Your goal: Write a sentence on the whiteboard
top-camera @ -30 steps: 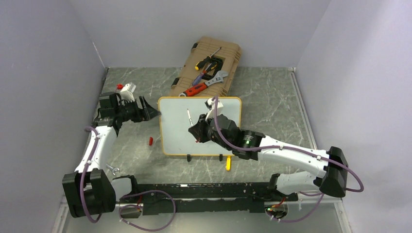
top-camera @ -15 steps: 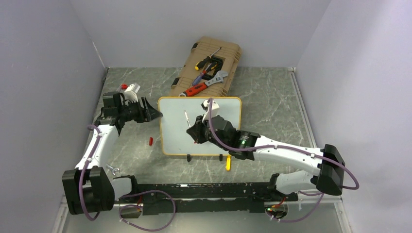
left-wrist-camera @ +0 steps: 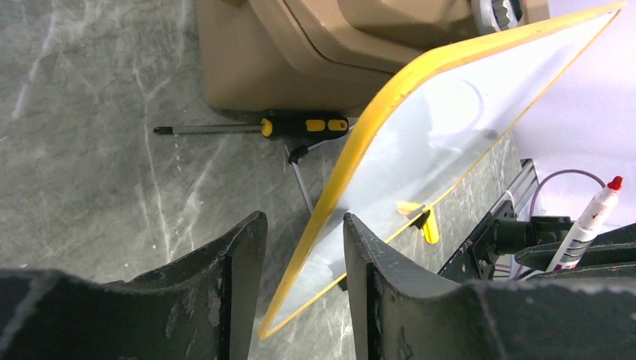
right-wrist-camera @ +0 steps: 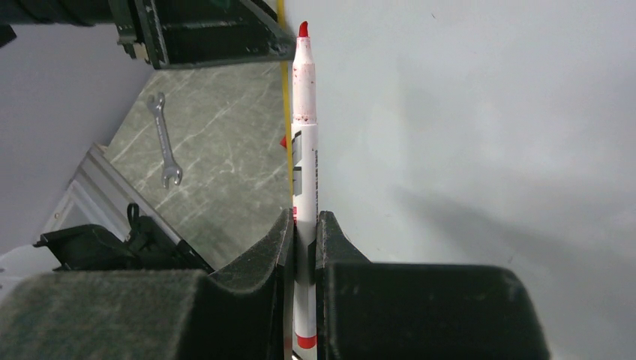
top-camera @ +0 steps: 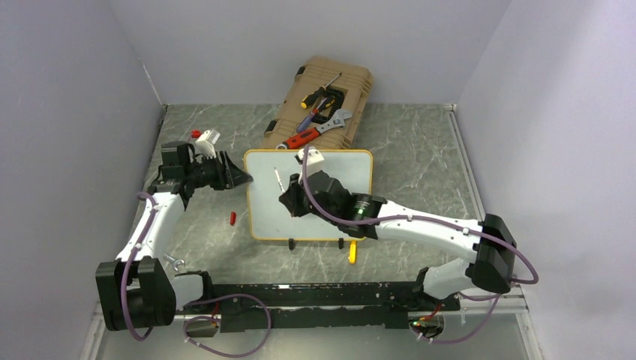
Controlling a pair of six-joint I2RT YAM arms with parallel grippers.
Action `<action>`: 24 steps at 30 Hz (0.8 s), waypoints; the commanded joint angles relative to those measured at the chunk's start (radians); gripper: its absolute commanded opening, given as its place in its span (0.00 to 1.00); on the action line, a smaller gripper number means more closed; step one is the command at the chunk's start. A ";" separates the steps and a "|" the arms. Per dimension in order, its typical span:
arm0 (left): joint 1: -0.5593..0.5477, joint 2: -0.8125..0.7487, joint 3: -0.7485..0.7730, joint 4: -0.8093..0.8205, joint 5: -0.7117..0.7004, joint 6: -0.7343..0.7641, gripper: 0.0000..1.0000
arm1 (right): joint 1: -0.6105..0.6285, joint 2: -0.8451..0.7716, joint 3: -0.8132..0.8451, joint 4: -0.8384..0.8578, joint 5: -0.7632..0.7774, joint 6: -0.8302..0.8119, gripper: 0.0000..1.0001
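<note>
Directly beneath right hand (top-camera: 287, 199), whiteboard (top-camera: 262, 214).

The left arm (top-camera: 154, 223) and the right arm (top-camera: 427, 229) have white tubes and black joints. A thin purple cable (left-wrist-camera: 568, 172) loops along each. Their fingers (left-wrist-camera: 232, 300) are black. A small green light (top-camera: 361, 211) glows.

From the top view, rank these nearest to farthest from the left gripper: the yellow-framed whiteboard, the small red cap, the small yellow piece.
1. Yellow-framed whiteboard: its left edge sits right at the left gripper.
2. Small red cap: just left of the board.
3. Small yellow piece: by the board's near right foot.
</note>
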 commanded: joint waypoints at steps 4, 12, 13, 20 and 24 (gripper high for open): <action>-0.023 -0.015 0.016 0.058 0.080 0.020 0.44 | -0.021 0.122 0.243 -0.141 -0.040 0.001 0.00; -0.059 -0.019 0.025 0.043 0.070 0.046 0.29 | -0.046 0.217 0.382 -0.264 -0.111 0.053 0.00; -0.062 -0.021 0.026 0.037 0.063 0.051 0.28 | -0.048 0.228 0.395 -0.275 -0.119 0.057 0.00; -0.075 -0.040 0.025 0.019 0.022 0.080 0.15 | -0.061 0.282 0.462 -0.334 -0.155 0.089 0.00; -0.076 -0.049 0.025 0.009 0.005 0.098 0.09 | -0.066 0.302 0.483 -0.350 -0.169 0.102 0.00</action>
